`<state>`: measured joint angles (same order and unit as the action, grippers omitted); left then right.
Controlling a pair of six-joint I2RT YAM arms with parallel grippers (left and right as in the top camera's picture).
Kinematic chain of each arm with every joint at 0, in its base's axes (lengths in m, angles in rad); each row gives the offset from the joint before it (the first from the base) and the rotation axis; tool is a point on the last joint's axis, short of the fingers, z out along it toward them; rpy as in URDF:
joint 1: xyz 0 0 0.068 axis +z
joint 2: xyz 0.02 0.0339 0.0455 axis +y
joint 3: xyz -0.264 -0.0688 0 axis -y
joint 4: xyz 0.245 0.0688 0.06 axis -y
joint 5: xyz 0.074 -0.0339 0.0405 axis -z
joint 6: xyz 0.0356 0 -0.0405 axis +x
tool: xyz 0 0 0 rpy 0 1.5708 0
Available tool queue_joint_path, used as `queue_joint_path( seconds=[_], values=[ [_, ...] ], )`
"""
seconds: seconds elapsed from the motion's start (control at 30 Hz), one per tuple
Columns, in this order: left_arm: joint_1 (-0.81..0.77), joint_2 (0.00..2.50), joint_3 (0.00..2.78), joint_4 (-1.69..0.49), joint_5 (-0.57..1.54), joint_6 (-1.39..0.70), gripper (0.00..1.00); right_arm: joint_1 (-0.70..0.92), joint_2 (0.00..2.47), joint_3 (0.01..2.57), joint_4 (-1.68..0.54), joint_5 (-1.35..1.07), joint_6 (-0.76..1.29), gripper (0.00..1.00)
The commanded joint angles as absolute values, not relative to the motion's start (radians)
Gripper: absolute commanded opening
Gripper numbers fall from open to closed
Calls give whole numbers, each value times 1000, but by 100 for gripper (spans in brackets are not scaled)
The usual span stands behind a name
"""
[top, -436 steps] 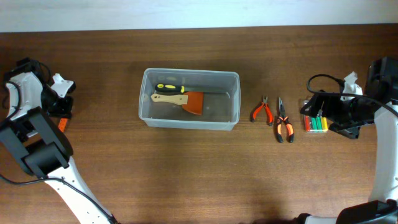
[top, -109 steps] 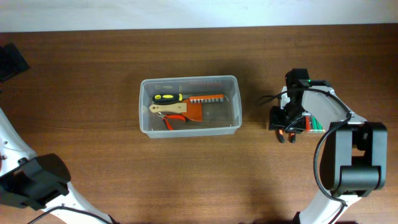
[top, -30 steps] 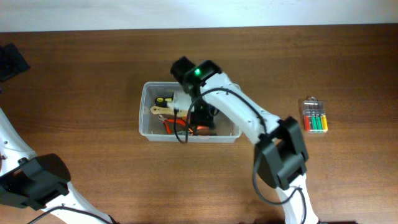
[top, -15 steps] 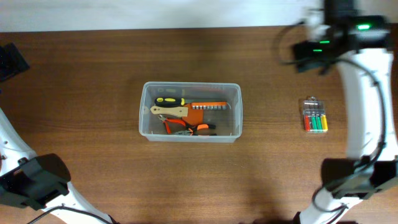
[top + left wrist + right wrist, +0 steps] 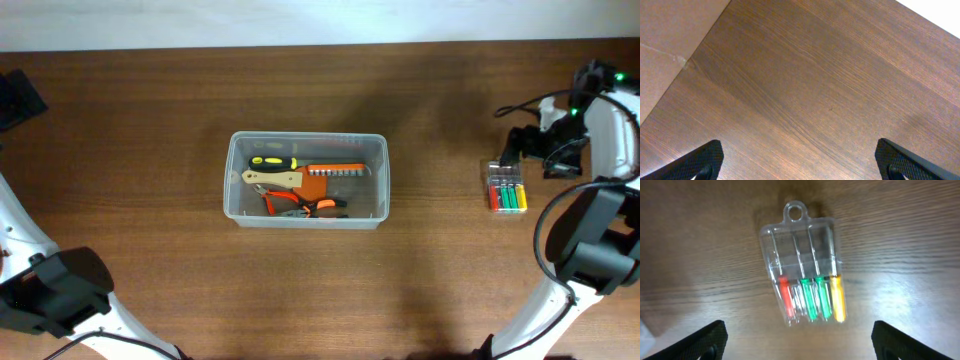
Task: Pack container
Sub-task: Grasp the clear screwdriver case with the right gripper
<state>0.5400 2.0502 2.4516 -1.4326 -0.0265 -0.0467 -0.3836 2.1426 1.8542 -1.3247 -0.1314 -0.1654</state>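
The container (image 5: 229, 182), a clear plastic tub, stands mid-table and holds a yellow-and-black screwdriver (image 5: 272, 159), a wooden-handled scraper with an orange blade (image 5: 296, 178), a strip of bits and orange-handled pliers (image 5: 300, 206). My right gripper (image 5: 533, 158) hovers open just above the small clear case of coloured screwdrivers (image 5: 506, 187). In the right wrist view the case (image 5: 804, 265) lies flat ahead of the right gripper (image 5: 800, 352), whose fingers stand wide apart and hold nothing. My left gripper (image 5: 802, 170) is open over bare wood.
A black part of the left arm (image 5: 16, 98) shows at the table's far left back corner. In the left wrist view a tan floor strip (image 5: 665, 45) lies beyond the table edge. The right arm's base (image 5: 590, 250) stands at the right side.
A second ago the right gripper was inside the container; it has left the pliers there, swung away to the right and come down over the screwdriver case, jaws wider. The left arm rose earlier and opened its gripper.
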Motion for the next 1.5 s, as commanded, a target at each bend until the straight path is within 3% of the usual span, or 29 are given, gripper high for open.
queue_joint_path(
  seconds=[0.0, 0.13, 0.37, 1.0, 1.17, 1.33, 1.4, 1.43, 1.47],
  values=[
    [544, 2048, 2449, -1433, -23, -56, 99, -365, 2158, 1816, -1301, -65, -205, 92],
    [544, 2048, 2449, -1433, -23, -56, 99, -347, 2165, 1760, -1237, 66, -202, 92],
    [544, 2048, 2449, -1433, -23, -56, 99, -332, 2165, 1705, -1172, -44, -337, 99],
    [544, 2048, 2449, -1433, -23, -56, 99, -296, 2241, 1691, -1133, 70, -253, 100],
    [544, 2048, 2449, -1433, -23, -56, 99, -276, 2291, 1691, -1139, 54, -245, 93],
    [544, 2048, 2449, -1433, -23, -56, 99, -267, 2302, 1691, -1131, 39, -226, 92],
    [544, 2048, 2449, -1433, -23, -56, 99, -267, 2302, 1691, -1129, 35, -218, 85],
    [544, 2048, 2449, -1433, -23, -56, 99, -269, 2302, 1691, -1129, 35, -207, 74],
    [544, 2048, 2449, -1433, -23, -56, 99, -269, 2302, 1691, -1129, 34, -200, 71]
  ],
)
